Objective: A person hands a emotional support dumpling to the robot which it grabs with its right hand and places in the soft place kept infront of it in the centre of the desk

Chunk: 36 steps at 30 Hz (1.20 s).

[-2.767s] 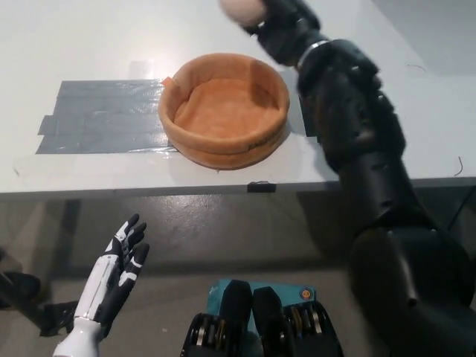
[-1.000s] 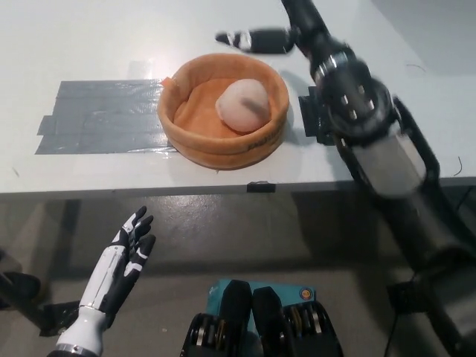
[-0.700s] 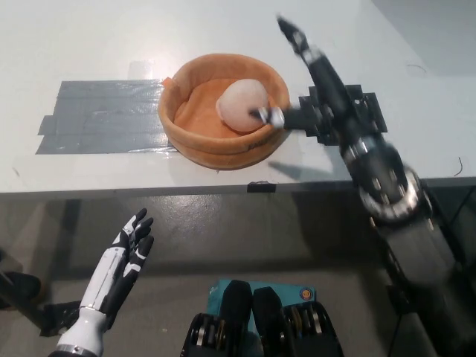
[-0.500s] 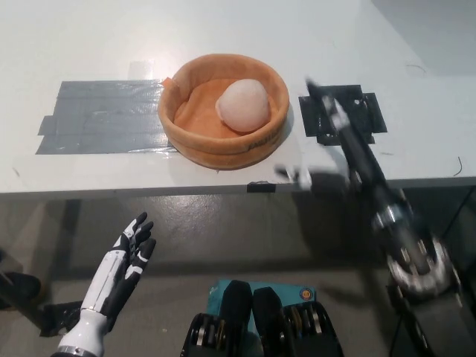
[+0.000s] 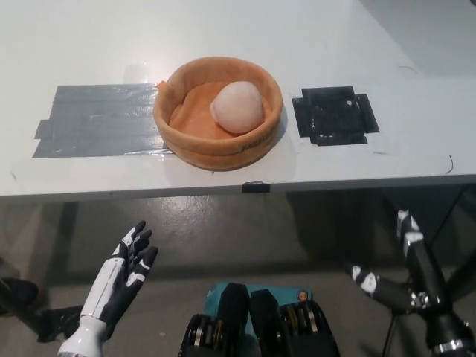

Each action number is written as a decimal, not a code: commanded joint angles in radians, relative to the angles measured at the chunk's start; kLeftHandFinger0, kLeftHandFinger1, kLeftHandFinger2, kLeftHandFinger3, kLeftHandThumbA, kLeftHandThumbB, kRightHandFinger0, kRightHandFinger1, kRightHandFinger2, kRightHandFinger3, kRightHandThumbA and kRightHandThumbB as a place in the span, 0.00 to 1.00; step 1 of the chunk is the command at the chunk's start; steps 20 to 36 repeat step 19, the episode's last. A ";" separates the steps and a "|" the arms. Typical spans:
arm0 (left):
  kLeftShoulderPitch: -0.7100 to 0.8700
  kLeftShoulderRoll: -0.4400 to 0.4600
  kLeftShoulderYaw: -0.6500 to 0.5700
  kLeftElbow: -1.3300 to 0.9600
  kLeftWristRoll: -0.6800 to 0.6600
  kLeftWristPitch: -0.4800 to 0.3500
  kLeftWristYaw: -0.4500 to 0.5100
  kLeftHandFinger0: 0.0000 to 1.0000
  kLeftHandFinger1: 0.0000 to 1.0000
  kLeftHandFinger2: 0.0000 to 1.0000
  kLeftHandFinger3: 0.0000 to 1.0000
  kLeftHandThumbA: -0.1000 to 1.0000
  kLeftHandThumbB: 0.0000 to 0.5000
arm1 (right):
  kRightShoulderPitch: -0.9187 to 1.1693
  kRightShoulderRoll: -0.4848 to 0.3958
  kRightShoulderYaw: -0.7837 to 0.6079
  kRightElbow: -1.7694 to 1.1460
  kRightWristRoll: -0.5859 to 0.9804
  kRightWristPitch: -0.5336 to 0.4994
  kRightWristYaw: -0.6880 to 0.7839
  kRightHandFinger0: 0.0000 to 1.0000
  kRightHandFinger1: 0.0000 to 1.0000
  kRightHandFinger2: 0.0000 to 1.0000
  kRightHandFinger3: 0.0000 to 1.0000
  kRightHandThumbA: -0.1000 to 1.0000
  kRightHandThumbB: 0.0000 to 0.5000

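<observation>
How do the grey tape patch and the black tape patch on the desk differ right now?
The grey tape patch lies left of the orange bed, touching its rim, and is larger and elongated. The black tape patch lies right of it, clear of the rim, smaller and squarish. Both lie flat on the desk.

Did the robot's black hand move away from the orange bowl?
Yes. The right hand dropped from over the desk to below its front edge at lower right, leaving the dumpling in the orange bowl.
</observation>
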 commanded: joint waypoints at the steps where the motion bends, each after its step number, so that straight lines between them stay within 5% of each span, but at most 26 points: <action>1: 0.010 0.004 0.013 -0.031 -0.008 -0.046 0.008 1.00 1.00 1.00 1.00 0.85 0.15 | -0.033 0.021 -0.018 0.116 -0.018 -0.169 -0.034 1.00 1.00 1.00 1.00 0.87 0.55; 36: 0.032 0.012 -0.001 -0.048 0.019 -0.055 0.004 1.00 1.00 1.00 1.00 0.85 0.17 | 0.001 0.028 -0.029 0.179 -0.004 -0.220 -0.008 1.00 1.00 1.00 1.00 0.89 0.53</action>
